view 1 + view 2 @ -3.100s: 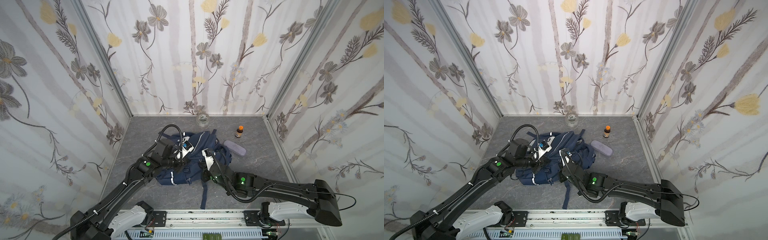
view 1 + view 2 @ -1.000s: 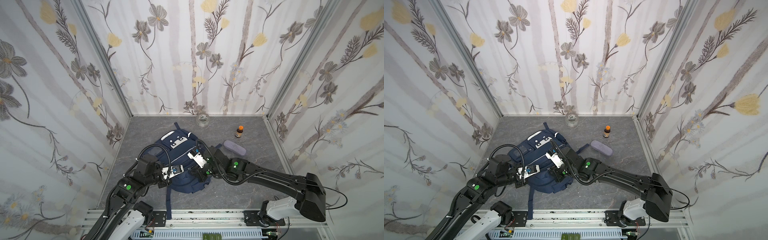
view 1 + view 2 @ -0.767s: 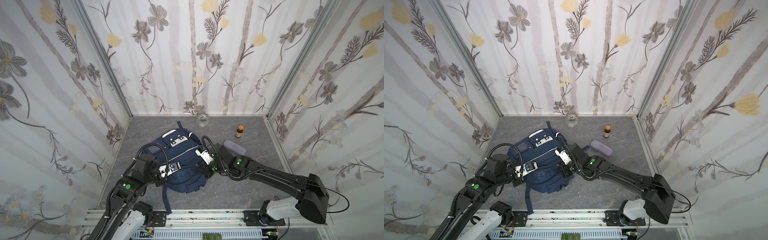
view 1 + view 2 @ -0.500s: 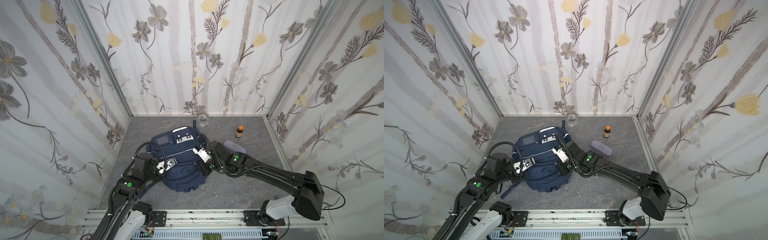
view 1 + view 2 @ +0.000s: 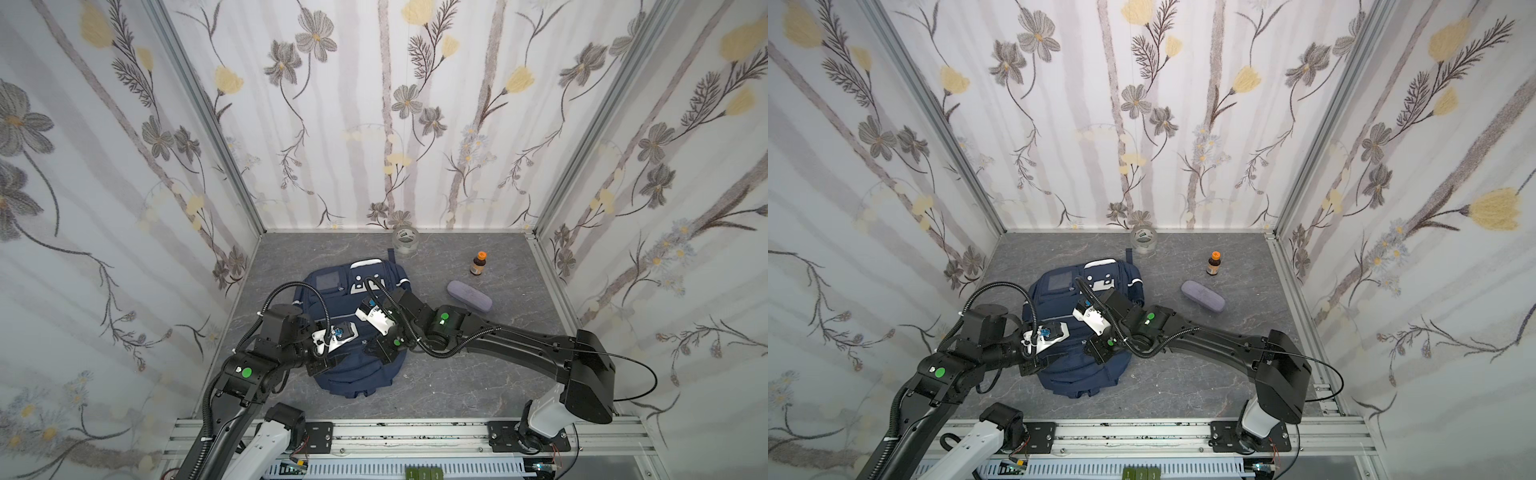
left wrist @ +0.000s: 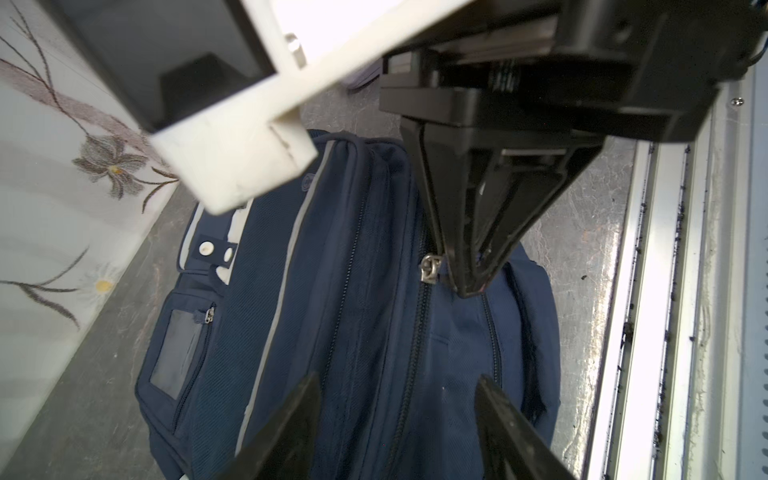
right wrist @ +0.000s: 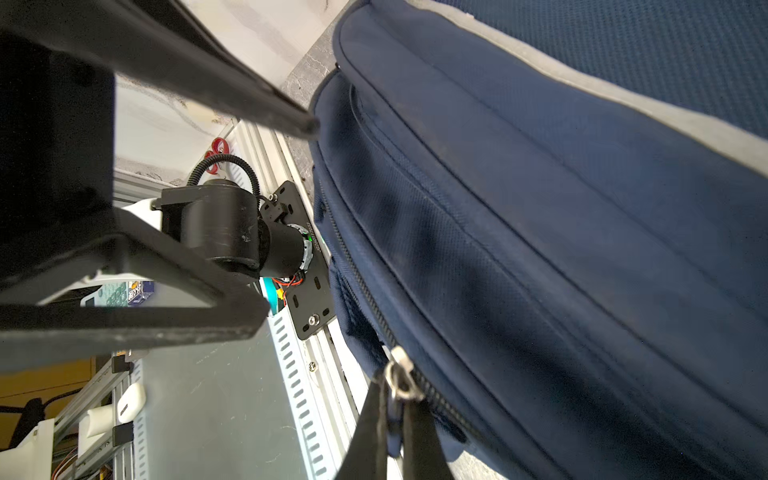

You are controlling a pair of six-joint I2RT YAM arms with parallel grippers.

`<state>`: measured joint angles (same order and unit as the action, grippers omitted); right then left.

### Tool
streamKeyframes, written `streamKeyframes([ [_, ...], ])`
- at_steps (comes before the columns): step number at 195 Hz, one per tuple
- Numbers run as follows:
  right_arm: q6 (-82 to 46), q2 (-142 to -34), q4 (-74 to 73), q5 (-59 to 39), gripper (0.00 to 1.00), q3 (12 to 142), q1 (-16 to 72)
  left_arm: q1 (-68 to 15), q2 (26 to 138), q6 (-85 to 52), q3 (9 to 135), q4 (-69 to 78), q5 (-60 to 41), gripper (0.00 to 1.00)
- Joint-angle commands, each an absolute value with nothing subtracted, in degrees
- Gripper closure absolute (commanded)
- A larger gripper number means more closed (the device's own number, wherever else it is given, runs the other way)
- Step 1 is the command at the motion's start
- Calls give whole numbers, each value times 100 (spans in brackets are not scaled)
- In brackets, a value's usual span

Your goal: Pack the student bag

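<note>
**Two Arms Meet at the Zip of a Navy Bag**

The bag (image 5: 357,374) rests on the grey floor (image 5: 436,374) of a flower-papered booth, a little left of centre, its white-patched end toward the back wall and its front pockets facing up; both arms reach in over it from the near rail. The right gripper (image 7: 392,409) is pinched tight on the metal zip pull (image 7: 397,372) of a closed zip line. The left gripper (image 6: 397,380) hovers just above the fabric with its jaws parted to either side of that zip, holding nothing.

A glass jar (image 5: 405,243) stands against the back wall just beyond the bag; its label is too small to read. A brown bottle (image 5: 478,264) with an orange cap stands upright to the right, well apart from the bag; its label too cannot be made out. A lilac case (image 5: 469,295) lies near the bottle, on the near side of it. The bag's white patch carries dark marks that form no legible word; its window pocket shows no card that can be read.
</note>
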<state>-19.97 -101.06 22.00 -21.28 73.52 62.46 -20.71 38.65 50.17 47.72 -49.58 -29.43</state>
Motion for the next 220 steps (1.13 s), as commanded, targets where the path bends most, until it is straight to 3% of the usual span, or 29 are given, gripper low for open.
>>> streamKeyframes([
  [1,-1951,-10043,1705,-2399,100,7425,6258,-2148,3978,5011,4750,-5013,-3153,43],
  [56,-1824,-9989,1601,-2649,100,7453,6266,-2497,4590,4308,4706,-4373,-3278,52],
  [75,-1767,-9962,1633,-2654,100,7466,6266,-2579,4812,4311,4702,-4292,-3079,68],
  [96,-1711,-9917,1737,-2637,100,7454,6267,-2587,4912,4399,4693,-4290,-2899,78],
  [119,-1704,-9853,1771,-2563,100,7409,6259,-2593,4922,4560,4705,-4350,-2764,100],
  [220,-1707,-9376,1921,-2298,100,6381,5298,-2549,4443,4702,4509,-4315,-1907,100],
])
